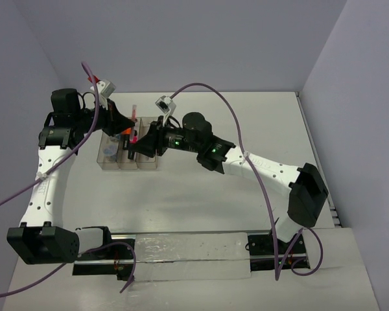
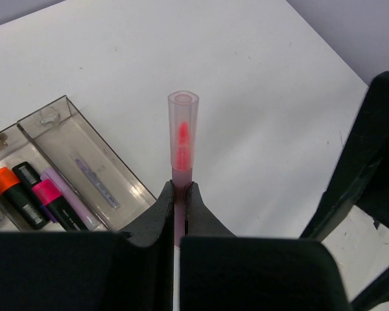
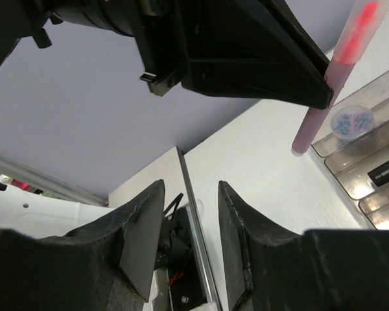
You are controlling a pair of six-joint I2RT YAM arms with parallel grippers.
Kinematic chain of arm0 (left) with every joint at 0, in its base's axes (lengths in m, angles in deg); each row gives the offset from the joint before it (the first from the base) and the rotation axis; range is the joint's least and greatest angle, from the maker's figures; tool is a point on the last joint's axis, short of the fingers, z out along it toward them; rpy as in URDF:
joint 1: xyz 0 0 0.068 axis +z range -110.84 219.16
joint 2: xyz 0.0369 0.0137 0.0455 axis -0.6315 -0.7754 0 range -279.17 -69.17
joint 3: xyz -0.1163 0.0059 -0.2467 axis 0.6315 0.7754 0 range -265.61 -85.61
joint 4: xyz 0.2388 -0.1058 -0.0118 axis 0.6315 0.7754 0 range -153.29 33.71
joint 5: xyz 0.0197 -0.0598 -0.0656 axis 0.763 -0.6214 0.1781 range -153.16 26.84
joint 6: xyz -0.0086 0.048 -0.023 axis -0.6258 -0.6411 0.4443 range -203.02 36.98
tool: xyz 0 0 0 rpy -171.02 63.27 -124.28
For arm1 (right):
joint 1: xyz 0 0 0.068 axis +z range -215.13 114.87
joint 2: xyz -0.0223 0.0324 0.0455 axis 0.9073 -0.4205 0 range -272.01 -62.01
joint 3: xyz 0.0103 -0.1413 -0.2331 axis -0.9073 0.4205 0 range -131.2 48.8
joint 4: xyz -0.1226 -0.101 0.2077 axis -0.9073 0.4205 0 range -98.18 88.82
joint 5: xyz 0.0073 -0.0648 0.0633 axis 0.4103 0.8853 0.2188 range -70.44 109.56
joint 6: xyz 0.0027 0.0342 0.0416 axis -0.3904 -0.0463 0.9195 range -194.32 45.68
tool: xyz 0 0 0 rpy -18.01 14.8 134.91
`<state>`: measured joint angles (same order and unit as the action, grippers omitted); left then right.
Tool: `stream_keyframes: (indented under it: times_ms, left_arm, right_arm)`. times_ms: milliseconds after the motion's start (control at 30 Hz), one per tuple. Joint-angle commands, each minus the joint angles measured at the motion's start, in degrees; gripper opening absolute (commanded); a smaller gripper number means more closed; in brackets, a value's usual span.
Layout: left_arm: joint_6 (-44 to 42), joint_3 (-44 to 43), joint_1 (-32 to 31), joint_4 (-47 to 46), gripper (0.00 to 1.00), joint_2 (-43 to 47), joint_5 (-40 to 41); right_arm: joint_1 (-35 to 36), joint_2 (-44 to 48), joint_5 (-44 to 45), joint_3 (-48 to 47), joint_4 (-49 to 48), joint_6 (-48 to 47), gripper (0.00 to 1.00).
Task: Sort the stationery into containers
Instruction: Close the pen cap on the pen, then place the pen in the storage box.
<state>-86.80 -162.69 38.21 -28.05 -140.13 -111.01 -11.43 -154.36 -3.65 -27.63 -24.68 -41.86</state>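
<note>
My left gripper [image 2: 179, 194] is clamped hard on the lower barrel of a pink pen [image 2: 182, 146], and nothing else is in it. The pen lies crosswise to my fingers, with its clear capped end sticking out beyond them and the pink tip showing through the cap.

My right gripper [image 3: 190, 194] has its jaws partly apart with nothing between them. It hangs over the tray and faces the pen across a gap.

The clear three-compartment tray [image 2: 110, 144] lies below the pen and to its left in my left wrist view. From above, my left fingers hang over the tray's far end. The left arm already holds the pen, so I judge this drop is its job.

The pen stands off the table at a steep angle, while the compartments lie flat. I judge it has to tip down and line up along a compartment before I let go.

The middle compartment holds an orange-black highlighter [image 2: 13, 194], a pink-black highlighter [image 2: 52, 201] and a purple highlighter [image 2: 68, 194] side by side. The compartment nearest the pen holds only a thin pale pen [image 2: 94, 178], so it looks like the place for this one. A small round clear pot of bluish pieces [image 3: 352, 122] sits in the third.

The white table [image 2: 259, 97] is flat and matte. Pale walls close it in at the back and on both sides.
</note>
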Motion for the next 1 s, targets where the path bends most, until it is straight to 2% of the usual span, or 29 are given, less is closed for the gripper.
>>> stream_keyframes:
  times_ms: [0,100,267,400,667,967]
  left_arm:
    - [1.4,-2.0,0.2,-3.9,0.00,-1.3,3.6]
    - [3.2,-1.3,0.2,-5.4,0.00,-3.5,7.1]
    - [9.1,1.0,-0.2,-9.5,0.00,-8.5,9.9]
    - [11.5,3.5,-2.5,-14.7,0.00,-11.7,13.5]
    - [15.2,4.5,-8.1,-17.2,0.00,-23.9,24.7]
    - [17.0,5.6,-11.4,-20.4,0.00,-30.8,33.1]
  right_arm:
    - [-1.4,6.1,-0.9,0.9,2.1,-2.6,0.49]
    - [-3.3,8.8,0.1,3.8,3.8,-3.0,0.50]
    - [-9.9,18.7,2.3,14.9,6.3,-3.0,0.52]
    - [-13.6,24.4,6.2,19.7,8.9,-4.5,0.52]
    - [-15.7,31.6,9.3,27.0,10.0,-4.4,0.51]
    - [-17.2,34.0,9.9,29.4,11.2,-4.8,0.51]
